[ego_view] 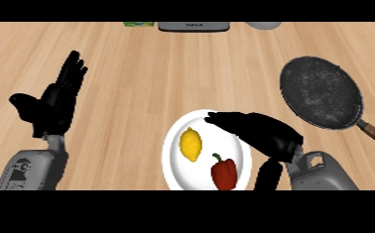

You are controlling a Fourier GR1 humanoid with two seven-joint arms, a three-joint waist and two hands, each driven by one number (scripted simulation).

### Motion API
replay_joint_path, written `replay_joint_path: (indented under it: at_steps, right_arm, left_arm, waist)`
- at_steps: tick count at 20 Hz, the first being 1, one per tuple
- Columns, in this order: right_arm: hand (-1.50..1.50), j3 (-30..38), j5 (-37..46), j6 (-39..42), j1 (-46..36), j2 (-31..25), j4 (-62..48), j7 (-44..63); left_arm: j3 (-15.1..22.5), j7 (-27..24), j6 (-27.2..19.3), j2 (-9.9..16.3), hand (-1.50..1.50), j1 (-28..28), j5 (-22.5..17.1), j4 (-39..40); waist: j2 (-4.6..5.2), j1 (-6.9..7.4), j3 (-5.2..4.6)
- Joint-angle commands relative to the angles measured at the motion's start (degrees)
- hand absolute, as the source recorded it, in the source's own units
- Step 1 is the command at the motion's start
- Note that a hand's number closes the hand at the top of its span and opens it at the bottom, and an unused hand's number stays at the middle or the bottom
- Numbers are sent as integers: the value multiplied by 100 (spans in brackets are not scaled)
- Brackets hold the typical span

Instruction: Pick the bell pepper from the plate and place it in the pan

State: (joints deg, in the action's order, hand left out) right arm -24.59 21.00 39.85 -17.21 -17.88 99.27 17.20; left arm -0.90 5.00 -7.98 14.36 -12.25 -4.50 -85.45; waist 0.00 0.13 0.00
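Bell pepper (224, 173) red, on white plate (174, 143), near-right part, beside lemon (191, 145) to its left. Right robot hand (260, 130) over plate's right rim, fingers relaxed, apart, pointing left; holds nothing, not touching pepper. Left robot hand (57, 100) at left, fingers straight, apart, resting. Pan (321, 91) on wood surface (168, 73), far right of plate, dark, handle toward near-right.
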Motion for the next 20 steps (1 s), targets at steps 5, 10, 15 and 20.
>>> replay_joint_path:
  at_steps: [5, 10, 15, 20]
  right_arm:
    - [-150, -337, 893, 114, 265, 319, -201, -366]
    - [-150, -313, 1267, 322, 215, 239, -304, -531]
    - [-150, -625, 1884, 361, 95, 258, -427, -321]
    - [-150, -639, 2118, 630, 398, 185, -219, -411]
  left_arm:
    - [-195, 63, 57, -109, 0, -166, 144, 62]
    - [-433, -155, 361, -4, 0, -325, 69, 455]
    - [-302, 11, 291, -155, 0, -37, 144, 76]
    - [-227, -142, 240, -304, 0, -114, 385, 334]
  waist:
    - [-2, -11, 0]
    - [2, -22, -1]
    - [-3, -6, 0]
    - [-3, -26, -1]
